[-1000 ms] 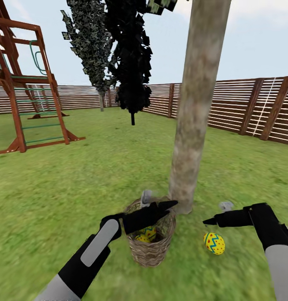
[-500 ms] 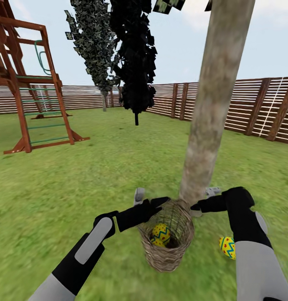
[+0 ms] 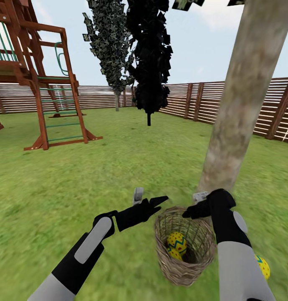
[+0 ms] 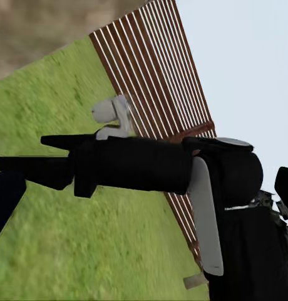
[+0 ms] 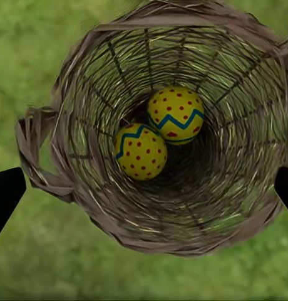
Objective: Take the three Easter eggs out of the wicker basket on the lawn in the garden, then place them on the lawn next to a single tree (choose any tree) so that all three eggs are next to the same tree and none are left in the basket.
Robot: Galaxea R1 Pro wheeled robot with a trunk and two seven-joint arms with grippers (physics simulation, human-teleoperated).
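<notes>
While my right gripper (image 3: pixel 190 212) hangs over the wicker basket (image 3: pixel 185 267) at the foot of the tree (image 3: pixel 240 113), the head view shows two Easter eggs (image 3: pixel 177 243) lying in its bottom and a third egg (image 3: pixel 263 266) on the lawn (image 3: pixel 98 179) behind my right forearm. My left gripper (image 3: pixel 154 202) floats beside the basket, holding nothing; its jaws are parted.

From the left wrist I see my other arm crossing before the slat fence (image 4: pixel 159 81), and grass below.

From the right wrist, my fingertips (image 5: pixel 6 191) stand wide apart, one on either side of the basket's rim, the two eggs touching each other deep inside. My worry is the descent: the basket is narrow and its open weave rough, so a finger may catch the rim and tip it. The eggs look smooth and rounded, and they could squirt sideways if I pinch off-centre.
</notes>
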